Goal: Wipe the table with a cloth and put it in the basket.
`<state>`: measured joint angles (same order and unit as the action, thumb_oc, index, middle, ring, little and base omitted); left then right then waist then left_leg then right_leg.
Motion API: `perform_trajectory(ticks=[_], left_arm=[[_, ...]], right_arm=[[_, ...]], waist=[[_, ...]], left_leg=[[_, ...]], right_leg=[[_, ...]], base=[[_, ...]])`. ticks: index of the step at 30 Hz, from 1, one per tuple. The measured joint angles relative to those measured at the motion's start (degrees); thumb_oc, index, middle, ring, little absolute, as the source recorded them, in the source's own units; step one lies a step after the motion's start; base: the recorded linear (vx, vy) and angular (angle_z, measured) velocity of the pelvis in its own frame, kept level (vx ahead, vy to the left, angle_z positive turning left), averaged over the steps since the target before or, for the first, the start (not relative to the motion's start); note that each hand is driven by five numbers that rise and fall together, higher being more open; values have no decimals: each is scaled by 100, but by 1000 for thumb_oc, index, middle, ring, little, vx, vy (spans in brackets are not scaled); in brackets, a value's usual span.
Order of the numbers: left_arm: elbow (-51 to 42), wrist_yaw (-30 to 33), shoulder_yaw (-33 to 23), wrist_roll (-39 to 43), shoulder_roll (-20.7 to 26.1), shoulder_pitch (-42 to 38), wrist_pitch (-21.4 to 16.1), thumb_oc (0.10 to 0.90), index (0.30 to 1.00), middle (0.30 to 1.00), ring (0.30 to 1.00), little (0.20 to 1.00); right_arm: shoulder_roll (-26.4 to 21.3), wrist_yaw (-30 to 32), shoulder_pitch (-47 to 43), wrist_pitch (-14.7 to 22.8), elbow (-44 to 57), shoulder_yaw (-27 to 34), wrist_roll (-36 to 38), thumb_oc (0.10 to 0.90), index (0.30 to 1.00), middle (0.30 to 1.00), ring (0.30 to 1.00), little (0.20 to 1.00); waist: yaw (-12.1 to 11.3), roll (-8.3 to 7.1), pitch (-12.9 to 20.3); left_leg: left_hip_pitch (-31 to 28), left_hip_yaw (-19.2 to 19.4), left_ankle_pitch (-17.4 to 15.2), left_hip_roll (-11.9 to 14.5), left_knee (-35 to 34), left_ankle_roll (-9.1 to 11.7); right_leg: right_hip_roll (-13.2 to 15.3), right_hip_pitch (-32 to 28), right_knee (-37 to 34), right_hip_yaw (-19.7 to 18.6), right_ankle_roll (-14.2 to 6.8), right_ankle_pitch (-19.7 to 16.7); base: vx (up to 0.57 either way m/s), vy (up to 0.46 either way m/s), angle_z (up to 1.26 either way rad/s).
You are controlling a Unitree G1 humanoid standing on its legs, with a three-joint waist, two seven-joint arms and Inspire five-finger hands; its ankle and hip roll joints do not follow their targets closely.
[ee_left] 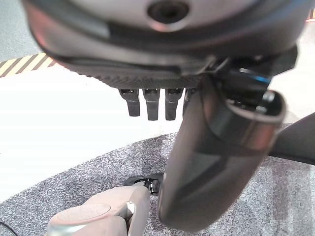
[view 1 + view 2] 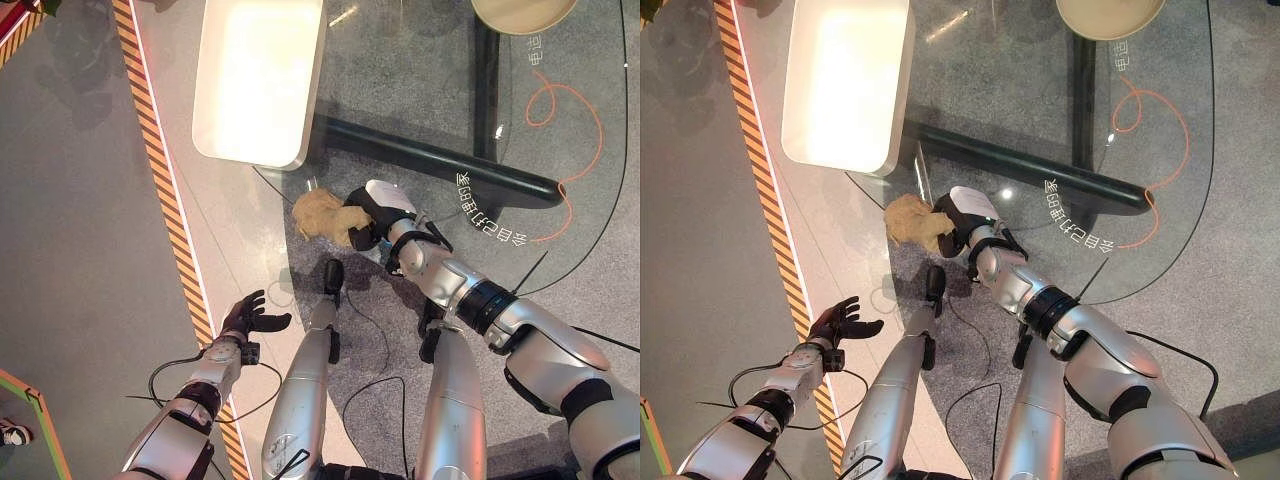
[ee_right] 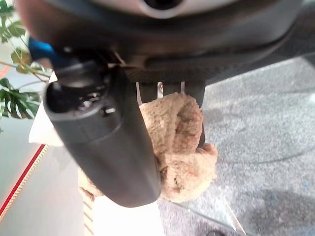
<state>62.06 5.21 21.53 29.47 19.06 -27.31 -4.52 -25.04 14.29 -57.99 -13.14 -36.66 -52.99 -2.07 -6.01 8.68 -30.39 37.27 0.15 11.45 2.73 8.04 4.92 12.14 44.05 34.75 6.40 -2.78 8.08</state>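
R hand wiping w/ cloth on glass table.
R hand [image 2: 368, 215] has fingers curled round the tan fluffy cloth [image 2: 318, 216], bunched at the glass table [image 2: 420, 90] edge, near the white box [image 2: 255, 80]. L hand [image 2: 250, 316] hangs open, fingers relaxed, holding nothing, well apart over the floor.

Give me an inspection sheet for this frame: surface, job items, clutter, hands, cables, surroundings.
Surface: round glass table, dark frame beneath.
Job's things: tan cloth on the glass near its edge, bunched in the right hand; basket partly visible at the table's far side.
Clutter: white tray on the glass.
Hands: right hand fingers curled round the cloth; left hand off the table, fingers relaxed, holding nothing.
Cables: black cables looping over the floor.
Surroundings: striped floor tape; green plant in the right wrist view.
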Motion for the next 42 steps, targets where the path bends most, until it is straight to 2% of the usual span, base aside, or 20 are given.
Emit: perform_trajectory(ticks=[5,9,15,19,26,33,39,42], left_arm=[[12,-74,0,0,8,-1,25,800,900,900,900,900],[55,-118,-2,0,14,-5,23,800,900,900,900,900],[105,-118,-1,2,64,-7,0,800,900,900,900,900],[102,-118,6,3,120,-8,15,800,900,900,900,900],[91,-116,19,19,223,-19,38,800,900,900,900,900],[74,-123,36,25,277,-138,60,800,900,900,900,900],[-19,-112,78,37,452,-149,100,800,900,900,900,900],[-60,-109,82,127,522,-223,151,800,900,900,900,900]], right_arm=[[-64,468,2,0,-27,59,99,100,300,300,300,200],[-147,999,2,6,-127,331,307,100,300,300,300,200],[-377,1911,-54,106,-633,1102,696,100,300,300,300,200],[-543,2253,-161,122,-949,1391,887,100,300,300,300,200],[-669,2332,-271,354,-1527,1556,1194,100,300,300,300,200],[-666,2429,-413,837,-2327,2047,1584,100,300,300,300,200],[-700,2877,-487,978,-2956,2677,2048,100,300,300,300,200],[-875,3113,-490,1019,-3009,2889,2279,100,300,300,300,200]], waist=[[-5,0,0],[-15,0,0],[-9,-4,-2],[8,-6,-4],[6,-16,-10],[-15,-40,-25],[12,-71,-38],[37,-84,-49]], left_leg=[[1,0,3,1,-2,-2],[2,-2,8,1,-2,0],[5,-70,8,3,4,-2],[16,-76,5,7,8,-5],[73,-83,-32,10,150,15],[198,-130,-105,-10,248,-42],[267,-137,-110,-16,316,-50],[410,-178,-96,-10,324,-61]], right_leg=[[0,-1,-2,2,8,3],[0,-4,-4,4,-19,-8],[0,-54,-28,73,-24,-7],[-1,-61,-46,91,-23,-9],[-5,-86,-54,107,-31,-14],[4,-38,-56,122,-48,-4],[4,-14,-70,128,-51,-34],[-7,101,-74,155,-44,-54]], base=[[0,0,0],[0,0,0],[1,-9,3],[0,-2,1],[9,-8,0],[19,-15,2],[-33,-11,0],[19,-30,3]])
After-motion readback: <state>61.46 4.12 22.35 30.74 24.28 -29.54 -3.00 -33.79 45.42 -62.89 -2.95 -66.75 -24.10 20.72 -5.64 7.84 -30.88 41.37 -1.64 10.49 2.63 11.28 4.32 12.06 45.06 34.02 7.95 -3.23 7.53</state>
